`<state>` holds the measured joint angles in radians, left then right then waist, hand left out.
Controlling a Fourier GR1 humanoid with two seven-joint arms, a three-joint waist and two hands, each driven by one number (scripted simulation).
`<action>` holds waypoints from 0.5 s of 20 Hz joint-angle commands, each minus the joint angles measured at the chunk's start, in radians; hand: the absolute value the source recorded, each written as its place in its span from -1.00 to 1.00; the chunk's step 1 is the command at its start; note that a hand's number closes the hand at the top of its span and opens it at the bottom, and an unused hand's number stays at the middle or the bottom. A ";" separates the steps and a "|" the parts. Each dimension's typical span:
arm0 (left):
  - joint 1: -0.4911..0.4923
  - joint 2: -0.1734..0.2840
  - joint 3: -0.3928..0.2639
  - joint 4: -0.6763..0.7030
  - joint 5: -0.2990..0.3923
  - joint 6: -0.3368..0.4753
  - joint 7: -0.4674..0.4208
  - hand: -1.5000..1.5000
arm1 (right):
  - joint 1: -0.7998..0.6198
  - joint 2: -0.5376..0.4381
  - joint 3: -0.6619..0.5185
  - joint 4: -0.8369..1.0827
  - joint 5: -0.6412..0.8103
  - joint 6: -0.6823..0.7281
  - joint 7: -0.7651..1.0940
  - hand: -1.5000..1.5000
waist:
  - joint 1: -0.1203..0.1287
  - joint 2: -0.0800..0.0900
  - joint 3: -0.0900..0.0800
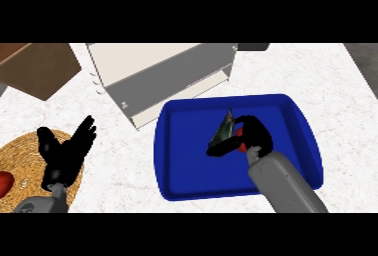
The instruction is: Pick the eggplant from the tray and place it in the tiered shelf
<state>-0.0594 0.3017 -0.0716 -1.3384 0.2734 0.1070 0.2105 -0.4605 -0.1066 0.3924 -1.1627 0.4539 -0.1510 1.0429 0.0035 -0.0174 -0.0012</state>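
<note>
The right hand (pixel 247 137) is down inside the blue tray (pixel 295 107), its fingers curled round the dark eggplant (pixel 224 129), which stands tilted in the middle of the tray with its tip pointing away. Something red shows just under the palm; I cannot tell what it is. The white tiered shelf (pixel 166 75) stands just beyond the tray, on the far side of the table (pixel 310 70). Off to the left, the left hand (pixel 65 150) rests with fingers straight and spread, over the edge of a woven mat (pixel 26 155).
</note>
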 commanded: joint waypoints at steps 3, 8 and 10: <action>0.018 -0.007 0.000 -0.048 -0.015 0.020 0.079 0.00 | 0.013 0.084 -0.012 0.055 -0.010 0.001 -0.060 1.00 | 0.004 0.017 0.002; 0.024 -0.043 -0.025 -0.035 -0.033 0.025 0.060 0.00 | -0.059 0.104 0.081 0.025 0.009 0.033 -0.103 1.00 | 0.020 0.018 0.002; 0.004 -0.020 -0.018 -0.023 -0.018 -0.014 0.059 0.00 | -0.088 0.104 0.193 -0.022 -0.005 0.169 -0.236 1.00 | 0.054 0.022 0.002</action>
<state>-0.0680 0.2816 -0.0727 -1.3656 0.2485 0.1187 0.2506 -0.5085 -0.0402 0.4630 -1.1696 0.4762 -0.0991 0.9314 0.0173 -0.0158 -0.0056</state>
